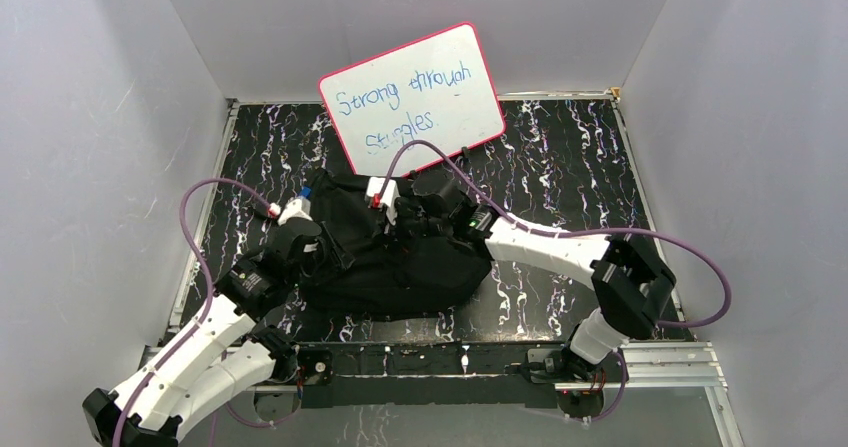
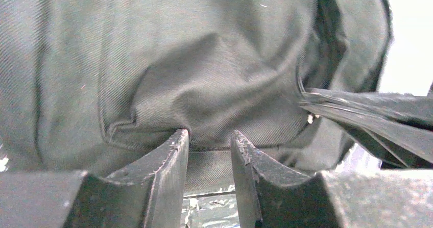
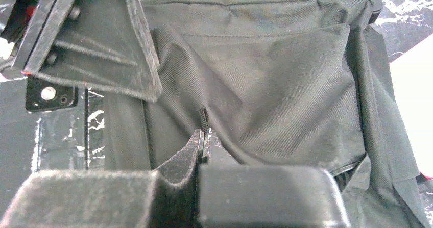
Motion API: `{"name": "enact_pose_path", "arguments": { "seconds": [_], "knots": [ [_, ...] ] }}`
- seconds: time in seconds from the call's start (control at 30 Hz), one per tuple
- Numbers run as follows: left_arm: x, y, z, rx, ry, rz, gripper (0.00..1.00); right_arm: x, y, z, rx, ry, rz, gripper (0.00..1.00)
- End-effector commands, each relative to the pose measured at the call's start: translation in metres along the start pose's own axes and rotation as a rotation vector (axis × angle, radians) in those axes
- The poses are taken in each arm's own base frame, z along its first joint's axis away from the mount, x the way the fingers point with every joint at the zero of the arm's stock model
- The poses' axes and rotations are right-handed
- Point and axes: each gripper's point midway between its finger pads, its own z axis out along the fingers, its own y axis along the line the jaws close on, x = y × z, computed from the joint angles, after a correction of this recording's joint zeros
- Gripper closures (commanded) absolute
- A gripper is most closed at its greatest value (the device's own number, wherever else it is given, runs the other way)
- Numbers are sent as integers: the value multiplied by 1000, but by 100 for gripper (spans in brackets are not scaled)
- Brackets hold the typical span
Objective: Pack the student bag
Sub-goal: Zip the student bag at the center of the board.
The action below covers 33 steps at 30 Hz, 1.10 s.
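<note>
The student bag (image 1: pixel 395 262), a soft black backpack, lies slumped in the middle of the table. My left gripper (image 1: pixel 303 235) is at the bag's left end. In the left wrist view it (image 2: pixel 209 134) is closed to a narrow gap, with the bag's fabric (image 2: pixel 204 85) beyond its tips. My right gripper (image 1: pixel 443 217) is over the bag's top right. In the right wrist view it (image 3: pixel 203 132) is shut on a black zipper pull (image 3: pixel 203 117) on the bag (image 3: pixel 275 70). No books or markers show.
A whiteboard (image 1: pixel 412 92) with blue writing leans on the back wall behind the bag. Black straps (image 2: pixel 373 113) stick out at the bag's side. A black angular part with a screw (image 3: pixel 87 49) is at the right wrist view's top left. White walls enclose the marbled table (image 1: pixel 570 157).
</note>
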Motion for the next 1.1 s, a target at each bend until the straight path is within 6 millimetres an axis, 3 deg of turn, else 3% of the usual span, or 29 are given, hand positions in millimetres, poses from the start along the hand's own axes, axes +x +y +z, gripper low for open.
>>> {"name": "enact_pose_path", "arguments": {
  "seconds": [0.0, 0.07, 0.2, 0.37, 0.5, 0.67, 0.77, 0.93, 1.07],
  "knots": [
    [-7, -84, -21, 430, 6, 220, 66, -30, 4, -15, 9, -87, 89, 100],
    [0, -97, -19, 498, 40, 274, 65, -31, 4, -17, 13, -91, 128, 100],
    [7, -103, -11, 500, 98, 313, 61, -35, 2, -18, 32, -104, 208, 100],
    [-3, -93, -8, 430, 50, 243, 56, -35, 0, -16, 49, -115, 252, 100],
    [-6, -92, -20, 465, 8, 236, 56, -33, -7, -16, 84, -112, 278, 100],
    [0, -92, -23, 503, 23, 312, 54, -32, -16, -18, 101, -113, 340, 100],
    [3, -84, -15, 480, 17, 361, 51, -34, -21, -19, 109, -120, 374, 100],
    [4, -82, -14, 510, -11, 548, 50, -34, -23, -18, 104, -123, 400, 100],
    [5, -89, -22, 573, -24, 642, 51, -36, -24, -18, 104, -130, 403, 100]
  ]
}}
